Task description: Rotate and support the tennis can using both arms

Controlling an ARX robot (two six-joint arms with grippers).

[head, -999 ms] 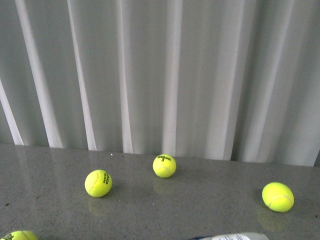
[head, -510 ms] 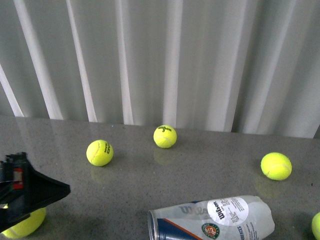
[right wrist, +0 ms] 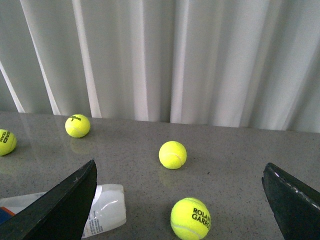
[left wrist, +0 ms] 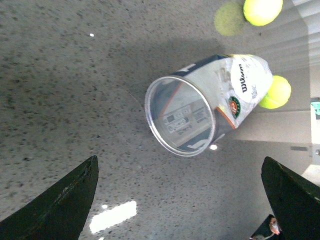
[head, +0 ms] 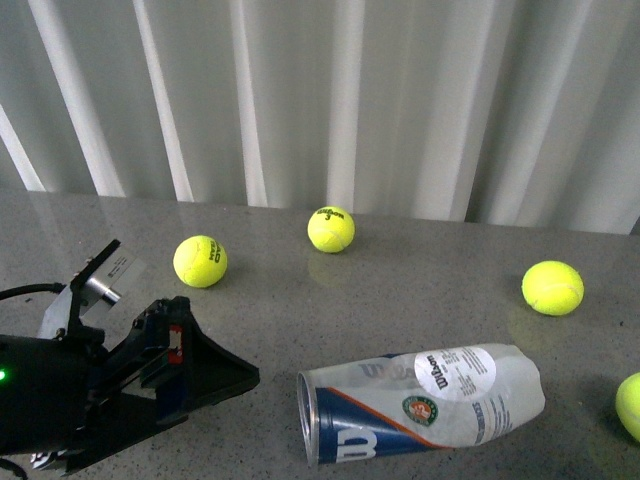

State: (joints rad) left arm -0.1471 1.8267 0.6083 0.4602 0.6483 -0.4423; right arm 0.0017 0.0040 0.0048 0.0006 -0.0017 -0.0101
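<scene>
While the tennis can [head: 420, 400] lies on its side on the grey table [head: 400, 270], open mouth facing the left arm's fingers [left wrist: 60, 210], those fingers stand spread apart near it, not touching; the right arm's fingers [right wrist: 60, 205] are spread wide too, empty.

Front view's right edge cuts off one tennis ball [head: 631, 406]; right wrist view crops the tennis can [right wrist: 109, 210].

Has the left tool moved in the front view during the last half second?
Yes. The left tool has advanced rightward along the table, judged against the lying tennis can: the gap to its open mouth is now far smaller.
</scene>
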